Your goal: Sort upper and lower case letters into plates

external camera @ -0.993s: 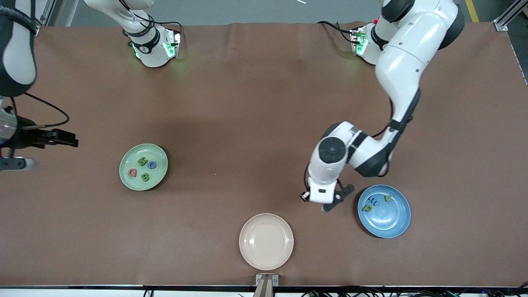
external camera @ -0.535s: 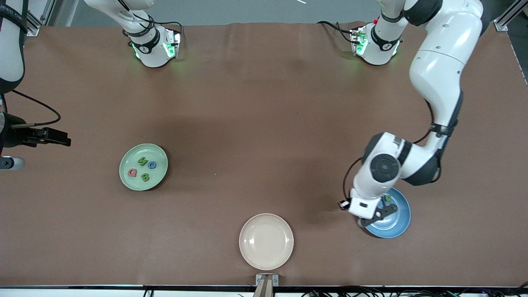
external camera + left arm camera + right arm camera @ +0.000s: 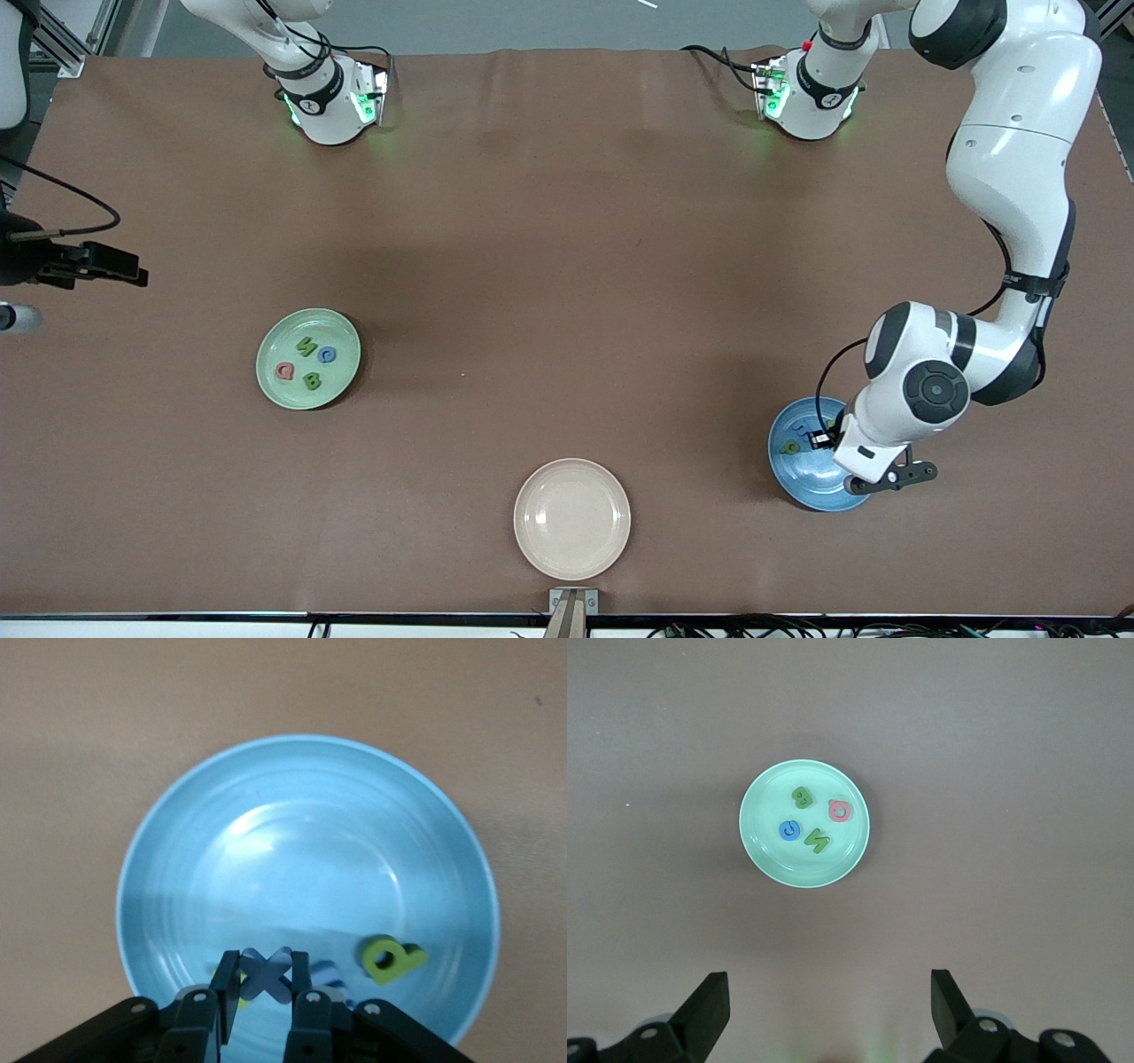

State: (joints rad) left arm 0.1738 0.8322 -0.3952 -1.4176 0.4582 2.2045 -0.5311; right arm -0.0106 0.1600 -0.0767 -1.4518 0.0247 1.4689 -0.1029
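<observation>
**Inspector:** What is noted at the left gripper (image 3: 264,992)?

**Clerk:** A blue-grey X-shaped letter (image 3: 266,974), matte and foam-like, is pinched between its pressed-in fingers (image 3: 301,979). The gripper is held over the glossy blue plate (image 3: 301,833), round and shallow, at the left arm's end of the table. A yellow-green letter (image 3: 390,958) is seen lying in the plate just beside the fingers. Two more pieces are partly hidden by the fingers and cannot be read.

**Inspector:** And the right gripper (image 3: 830,1010)?

**Clerk:** Its fingers are spread wide with nothing between them; the arm is rising and drawing back. The pale mint plate (image 3: 766,850) is seen on the brown table (image 3: 1010,771), well apart from them. Four letters are held in it: a green B (image 3: 803,797), a pink one (image 3: 840,810), a blue one (image 3: 789,828) and a green angular one (image 3: 819,842).

**Inspector:** Anything else?

**Clerk:** A cream plate (image 3: 572,517), smooth and bare, is recorded nearest the front camera.
</observation>
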